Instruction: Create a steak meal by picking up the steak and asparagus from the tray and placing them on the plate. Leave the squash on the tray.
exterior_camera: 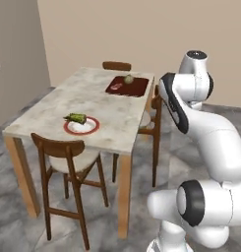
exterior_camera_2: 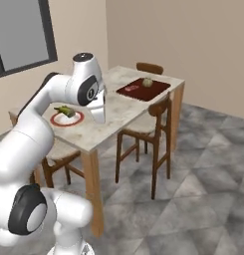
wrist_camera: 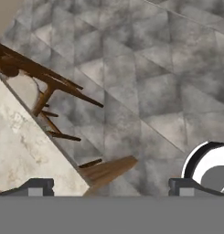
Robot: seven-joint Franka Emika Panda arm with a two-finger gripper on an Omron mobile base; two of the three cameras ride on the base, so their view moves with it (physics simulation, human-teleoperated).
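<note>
The asparagus (exterior_camera: 75,117) (exterior_camera_2: 64,111) lies across the left part of the red-rimmed plate (exterior_camera: 95,127) (exterior_camera_2: 78,118) near the table's front. At the far end, the dark red tray (exterior_camera: 136,89) (exterior_camera_2: 143,93) holds the pink steak (exterior_camera: 116,86) (exterior_camera_2: 132,88) and, behind it, the round pale squash (exterior_camera: 128,79) (exterior_camera_2: 148,82). My gripper (exterior_camera_2: 99,119) (wrist_camera: 111,187) hangs open with nothing between its fingers. It is off the table, over the floor beyond the table's right-hand edge. The hand view looks past that edge to the floor.
The marble-topped wooden table (exterior_camera: 107,110) (exterior_camera_2: 118,107) has a chair (exterior_camera: 68,152) at its near side. Another chair (exterior_camera: 154,118) (exterior_camera_2: 153,114) stands at its right side and a third (exterior_camera: 117,65) at the far end. Grey tiled floor spreads to the right.
</note>
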